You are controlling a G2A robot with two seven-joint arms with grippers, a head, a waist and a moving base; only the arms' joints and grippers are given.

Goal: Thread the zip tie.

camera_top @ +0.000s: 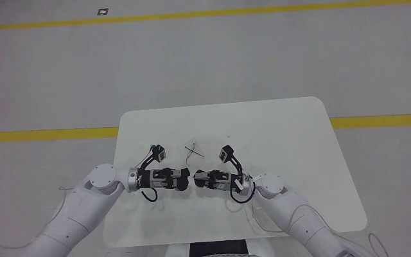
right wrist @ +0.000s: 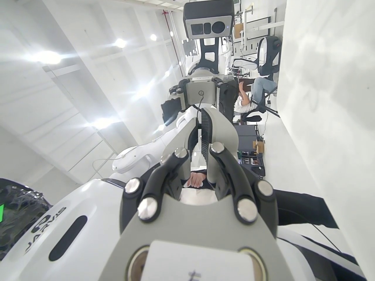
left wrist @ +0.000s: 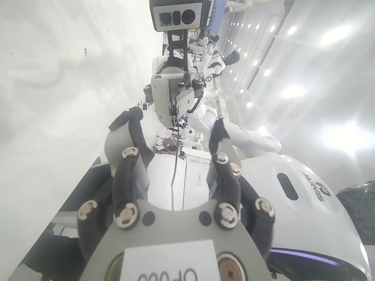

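A thin black zip tie (camera_top: pixel 191 174) spans the short gap between the two grippers, which face each other above the near half of the white table (camera_top: pixel 289 128). My right gripper (right wrist: pixel 201 116) is shut on the zip tie (right wrist: pixel 201 102), whose free end points into the left gripper. My left gripper (left wrist: pixel 175 121) is open, its black-padded fingertips (left wrist: pixel 132 116) spread wide on either side of the zip tie (left wrist: pixel 176 143). In the top view the left gripper (camera_top: pixel 184 178) and the right gripper (camera_top: pixel 198 177) are almost tip to tip.
A small tangle of loose black ties with a white scrap (camera_top: pixel 191 151) lies on the table just beyond the grippers. The table's far and right parts are bare. Its near edge runs close under both forearms.
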